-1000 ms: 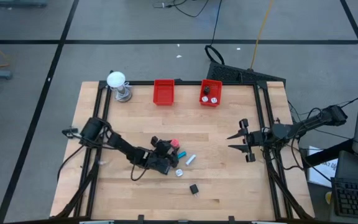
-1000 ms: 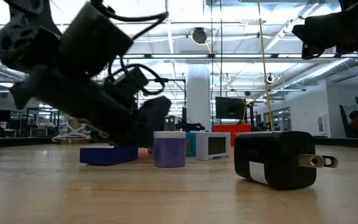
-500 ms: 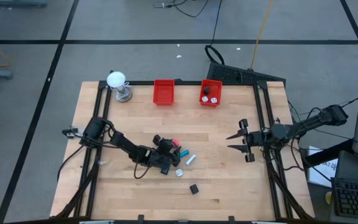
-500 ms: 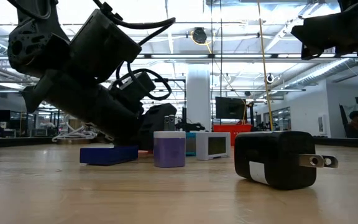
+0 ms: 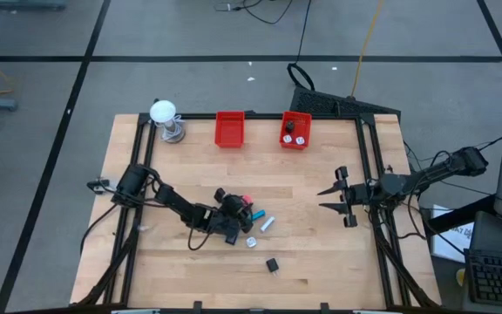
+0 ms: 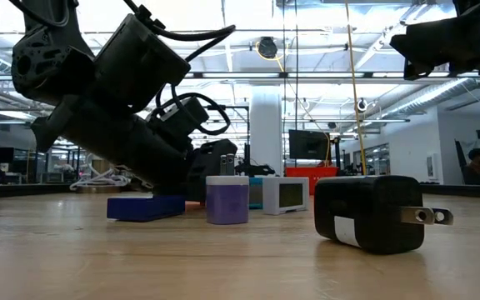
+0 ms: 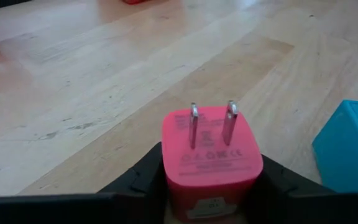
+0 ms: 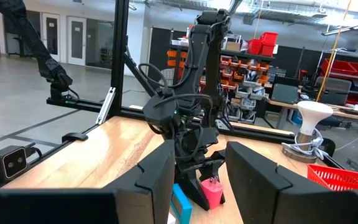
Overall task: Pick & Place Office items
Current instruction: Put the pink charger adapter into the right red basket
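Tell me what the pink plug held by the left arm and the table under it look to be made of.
Pink plug, clamped in the left pincer: likely molded plastic with a smooth matte shell and moulded lettering, plus two shiny metal prongs. Table: apparently light wood, showing grain lines and plank seams under a faint sheen.

Landmark: plug block (image 5: 245, 201), mid-table, clamped between the left gripper (image 5: 238, 208) fingers. A box (image 5: 257, 214) lies just beside it. A round piece (image 5: 252, 242) and a cube (image 5: 272, 264) lie nearer the front edge. Two bins (image 5: 229, 128) stand behind it at the rear edge. Right gripper (image 5: 332, 199) is well to its right.
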Available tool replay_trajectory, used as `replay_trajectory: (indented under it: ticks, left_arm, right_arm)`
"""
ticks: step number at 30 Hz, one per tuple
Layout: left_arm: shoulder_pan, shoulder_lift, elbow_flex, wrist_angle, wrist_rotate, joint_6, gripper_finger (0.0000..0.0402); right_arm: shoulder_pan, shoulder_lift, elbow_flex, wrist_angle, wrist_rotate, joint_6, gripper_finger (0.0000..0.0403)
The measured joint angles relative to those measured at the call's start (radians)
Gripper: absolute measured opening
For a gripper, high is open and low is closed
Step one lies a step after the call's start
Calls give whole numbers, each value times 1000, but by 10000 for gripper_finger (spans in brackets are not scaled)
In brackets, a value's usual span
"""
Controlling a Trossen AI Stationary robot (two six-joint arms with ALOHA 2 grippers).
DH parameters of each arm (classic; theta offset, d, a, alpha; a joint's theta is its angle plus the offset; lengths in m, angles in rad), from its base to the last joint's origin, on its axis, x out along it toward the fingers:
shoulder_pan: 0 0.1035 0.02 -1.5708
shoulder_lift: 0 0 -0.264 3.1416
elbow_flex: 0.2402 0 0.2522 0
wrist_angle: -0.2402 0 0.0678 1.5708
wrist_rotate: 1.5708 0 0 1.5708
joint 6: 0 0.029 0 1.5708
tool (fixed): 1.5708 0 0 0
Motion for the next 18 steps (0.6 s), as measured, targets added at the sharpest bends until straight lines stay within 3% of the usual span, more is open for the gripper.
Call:
replay_trajectory:
  ticks: [3, 7, 11, 18]
  left_arm:
    - [1, -13, -1, 7, 23, 40, 151]
    - [16, -75, -1, -31, 138, 92, 151]
    - [37, -181, 5, -129, 269, 123, 151]
    - [62, -325, 86, -352, 380, 202, 151]
  right_arm:
    - [0, 4, 0, -2, 61, -3, 132]
    - [0, 36, 0, -5, 173, -19, 132]
    - [0, 100, 17, 6, 198, 0, 132]
    - [-26, 330, 112, 14, 202, 103, 141]
